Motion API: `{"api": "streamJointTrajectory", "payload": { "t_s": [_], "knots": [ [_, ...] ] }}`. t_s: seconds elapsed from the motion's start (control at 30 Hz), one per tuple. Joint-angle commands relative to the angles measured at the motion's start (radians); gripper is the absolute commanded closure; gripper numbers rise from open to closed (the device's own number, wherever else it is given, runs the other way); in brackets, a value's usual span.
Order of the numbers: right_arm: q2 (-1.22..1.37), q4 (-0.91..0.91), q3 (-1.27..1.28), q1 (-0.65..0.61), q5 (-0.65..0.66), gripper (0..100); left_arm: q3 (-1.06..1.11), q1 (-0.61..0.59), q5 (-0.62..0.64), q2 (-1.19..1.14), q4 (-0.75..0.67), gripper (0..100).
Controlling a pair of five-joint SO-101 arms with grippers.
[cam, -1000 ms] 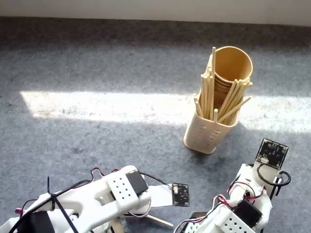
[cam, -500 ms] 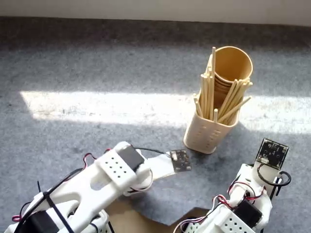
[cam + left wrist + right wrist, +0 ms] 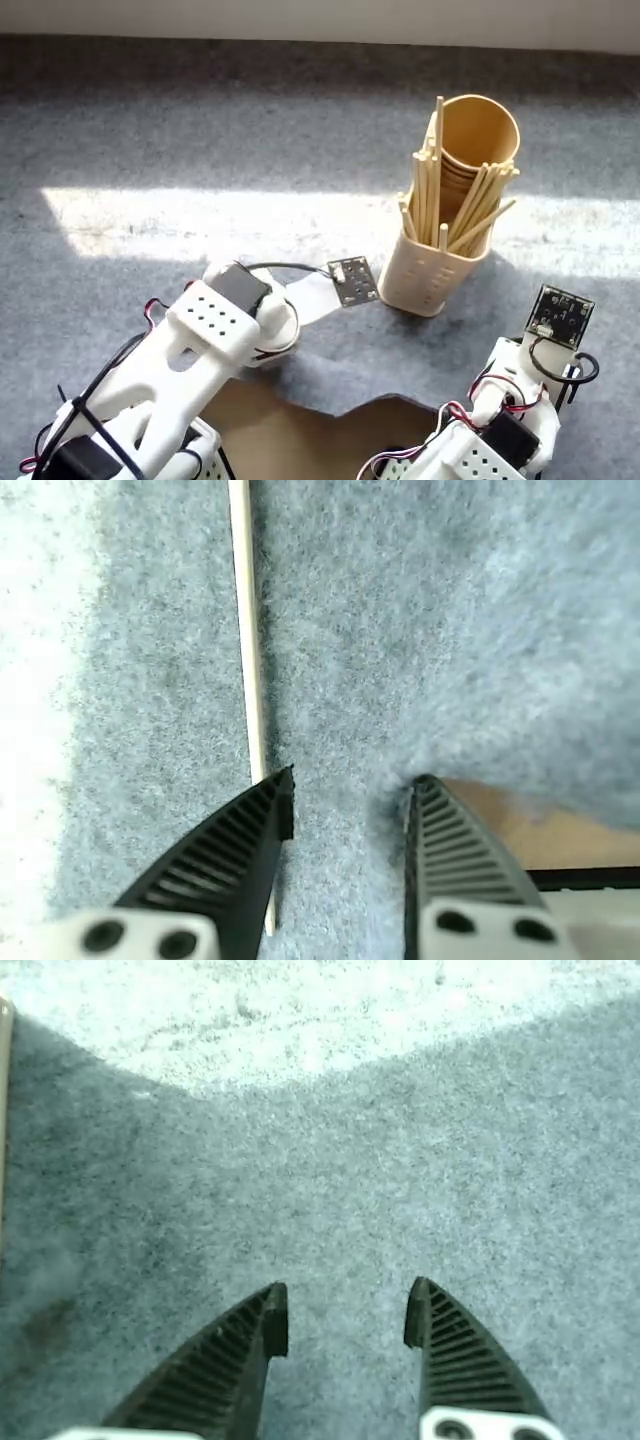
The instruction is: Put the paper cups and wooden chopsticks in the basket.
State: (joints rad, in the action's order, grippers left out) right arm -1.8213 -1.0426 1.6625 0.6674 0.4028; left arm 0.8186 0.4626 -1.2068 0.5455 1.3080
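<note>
Looks like nearly everything's in already: the basket (image 3: 425,275) sits on the far right of the carpet (image 3: 200,130) with the paper cups (image 3: 480,135) stacked inside and a bunch of chopsticks (image 3: 432,195) fanned out around them. As far as I can see, 1 chopstick (image 3: 245,630) is left, lying flat on the carpet. My left gripper (image 3: 350,782) is spread wide and low over it, but the stick isn't between the 2 fingers. It runs just outside 1 fingertip and passes under it. If I close now I'd guess I pinch air, or that finger nudges the stick and rolls it away. It's also thin and flat on fuzzy pile, so even when lined up it could slip out or get grabbed crooked. The left arm is stretched out close to the basket too, so a sloppy swing might bump it and spill the lot. The right gripper (image 3: 345,1305) is parked near right, fingers apart, holding nothing.
</note>
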Motion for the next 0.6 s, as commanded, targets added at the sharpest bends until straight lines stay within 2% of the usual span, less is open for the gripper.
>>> {"api": "streamJointTrajectory", "payload": {
  "t_s": [0.0, 0.17, 0.27, 0.37, 0.57],
  "knots": [
    [-0.012, 0.012, 0.134, -0.010, 0.026, 80.0, 0.012, 0.107, 0.006, 0.012, 0.106, 84],
    [-0.012, 0.008, 0.134, -0.035, 0.026, 80.0, 0.165, 0.400, 0.011, 0.012, 0.238, 84],
    [-0.012, 0.007, 0.134, -0.042, 0.026, 80.0, 0.179, 0.518, 0.011, 0.013, 0.316, 84],
    [-0.012, 0.007, 0.134, -0.041, 0.026, 80.0, 0.150, 0.545, 0.011, 0.013, 0.316, 84],
    [-0.012, 0.007, 0.134, -0.038, 0.026, 80.0, 0.042, 0.509, 0.012, 0.013, 0.287, 83]
  ]
}}
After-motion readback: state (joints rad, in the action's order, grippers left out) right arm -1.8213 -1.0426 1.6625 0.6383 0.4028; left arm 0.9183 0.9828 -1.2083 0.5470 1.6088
